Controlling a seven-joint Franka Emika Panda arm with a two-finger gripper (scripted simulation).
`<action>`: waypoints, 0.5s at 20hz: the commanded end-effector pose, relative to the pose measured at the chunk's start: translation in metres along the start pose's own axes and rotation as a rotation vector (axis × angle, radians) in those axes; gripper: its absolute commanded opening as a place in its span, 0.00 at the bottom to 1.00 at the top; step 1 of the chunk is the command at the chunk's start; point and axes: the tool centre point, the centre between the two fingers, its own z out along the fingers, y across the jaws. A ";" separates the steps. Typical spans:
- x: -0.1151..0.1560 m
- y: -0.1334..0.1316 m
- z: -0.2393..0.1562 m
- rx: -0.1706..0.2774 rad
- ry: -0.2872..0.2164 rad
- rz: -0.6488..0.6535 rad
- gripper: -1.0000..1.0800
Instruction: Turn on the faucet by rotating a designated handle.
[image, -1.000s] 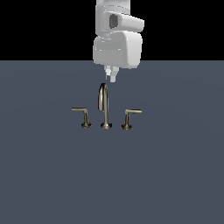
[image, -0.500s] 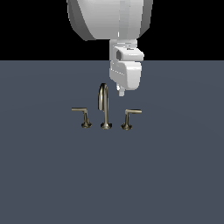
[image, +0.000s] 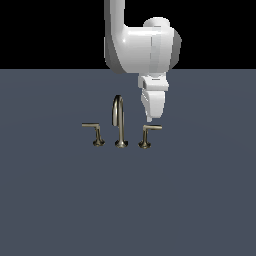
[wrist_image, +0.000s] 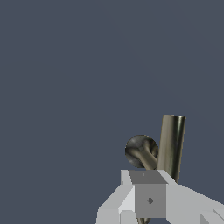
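The faucet stands in the middle of the exterior view, with a tall arched spout (image: 118, 120) between two short levers. The handle (image: 148, 134) is the lever at the exterior view's right, its thin bar pointing right. The twin lever (image: 94, 133) points left. My gripper (image: 149, 118) points down just above the handle's bar, close to it; I cannot tell whether it touches. Its fingers look pressed together and hold nothing. In the wrist view the gripper (wrist_image: 148, 194) sits right over the handle's bar (wrist_image: 171, 144) and round base (wrist_image: 141, 151).
The faucet set stands on a flat dark blue-grey surface (image: 128, 200) that fills the lower part of the exterior view. The white arm (image: 142, 45) hangs above the faucet from the back.
The arm has swung from above the spout toward the exterior view's right and come down. The gripper tip now hangs just over the right-hand handle. The faucet has not moved.
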 end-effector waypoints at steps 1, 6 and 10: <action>0.010 -0.006 0.010 0.001 0.003 0.045 0.00; 0.023 -0.012 0.022 0.000 0.005 0.102 0.00; 0.027 -0.014 0.026 0.000 0.005 0.120 0.00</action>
